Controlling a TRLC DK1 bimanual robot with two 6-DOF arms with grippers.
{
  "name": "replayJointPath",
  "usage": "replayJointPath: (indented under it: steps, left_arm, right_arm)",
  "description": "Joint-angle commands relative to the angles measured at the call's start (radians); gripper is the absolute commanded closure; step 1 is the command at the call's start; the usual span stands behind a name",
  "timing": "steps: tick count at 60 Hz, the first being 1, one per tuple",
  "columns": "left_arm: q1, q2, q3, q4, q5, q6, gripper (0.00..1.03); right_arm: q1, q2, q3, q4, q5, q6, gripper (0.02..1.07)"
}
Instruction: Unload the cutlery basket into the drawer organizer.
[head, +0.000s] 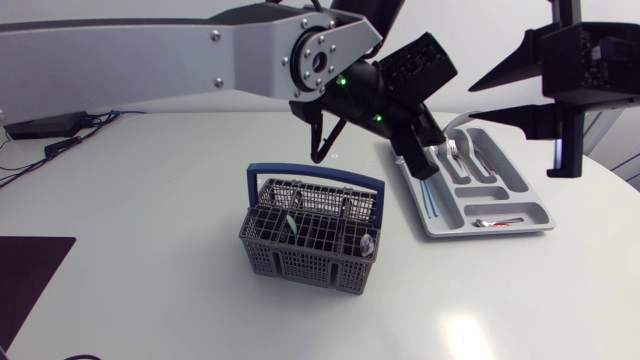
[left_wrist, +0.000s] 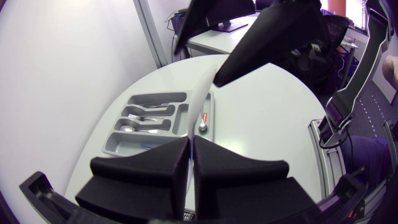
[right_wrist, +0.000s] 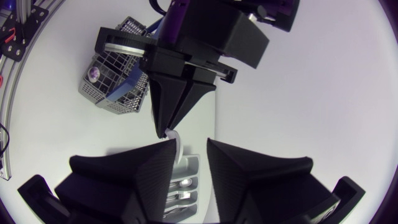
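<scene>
White and rounded, the table (head: 150, 220) spreads under both of my arms. My left arm (head: 150, 45) is the biggest thing in view: it comes in from the left and stretches across the far side of the table, past the middle. My right arm (head: 590, 60) hangs high at the far right.

The cutlery basket (head: 315, 235), grey mesh with a blue handle, stands near the middle of the table. Well apart from it, to its right and a little farther away, lies the grey drawer organizer (head: 535, 210), set at a slant.

My left gripper (head: 424, 170) points down over the organizer's left side. Its fingers are clenched on a pale slim utensil (right_wrist: 175, 138), which sticks out past the fingertips toward the tray. I cannot tell what kind of cutlery it is. My right gripper (head: 470, 104) hovers above the organizer's far end with its fingers spread and nothing between them.

Inside the organizer, forks (head: 455, 150) and spoons (head: 482, 160) lie in the far compartments. A red-handled piece (head: 497, 222) rests in the crosswise compartment at the near end, and a blue strip (head: 430, 200) shows in the long left compartment. In the basket, a round shiny utensil end (head: 368, 243) pokes up at the near right corner, and a pale green piece (head: 290, 225) stands toward the left.
</scene>
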Motion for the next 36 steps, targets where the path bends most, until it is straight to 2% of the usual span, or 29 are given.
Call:
replayJointPath:
  steps: [1, 3, 6, 21, 36]
  left_arm:
    - [0.013, 0.021, 0.019, 0.002, -0.004, -0.026, 1.00]
    - [0.015, 0.020, 0.015, 0.004, -0.004, -0.026, 1.00]
    - [0.019, 0.020, 0.013, 0.004, -0.004, -0.030, 1.00]
    - [0.064, 0.020, 0.012, 0.076, -0.003, -0.172, 1.00]
    - [0.130, 0.013, 0.004, 0.217, 0.025, -0.448, 1.00]
  right_arm:
    - [-0.019, -0.016, -0.002, 0.028, -0.007, 0.045, 0.24]
    - [-0.025, -0.019, -0.006, 0.046, -0.009, 0.058, 0.16]
    - [-0.036, -0.019, -0.003, 0.067, -0.014, 0.093, 0.10]
    - [-0.114, -0.014, -0.066, 0.293, -0.021, 0.415, 0.08]
    - [-0.158, 0.037, -0.126, 0.322, -0.032, 0.778, 0.11]
